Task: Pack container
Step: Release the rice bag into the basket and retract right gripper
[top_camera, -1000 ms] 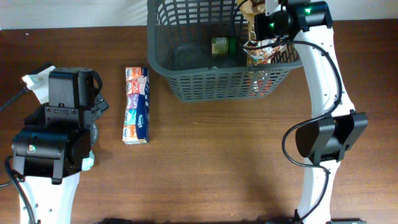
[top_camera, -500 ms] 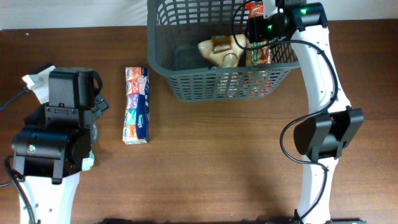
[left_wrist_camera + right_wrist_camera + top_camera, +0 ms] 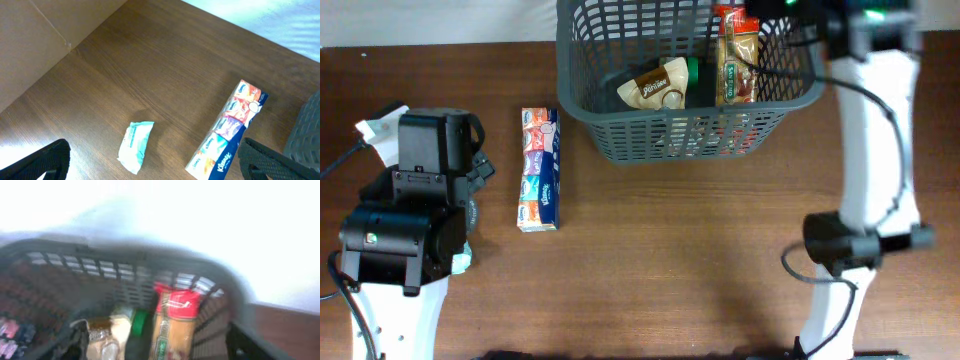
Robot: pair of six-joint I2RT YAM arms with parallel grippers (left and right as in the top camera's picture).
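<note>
Container [image 3: 670,135] is holding a tan pouch [image 3: 655,88] and a red-topped packet [image 3: 735,62] while the left gripper [image 3: 155,162] and right gripper [image 3: 162,342] are gaping wide, empty.

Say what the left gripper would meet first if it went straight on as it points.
Probably the bare table top, beyond the small white-and-teal packet; the Kleenex pack sits off to the side. Depth unclear.
</note>
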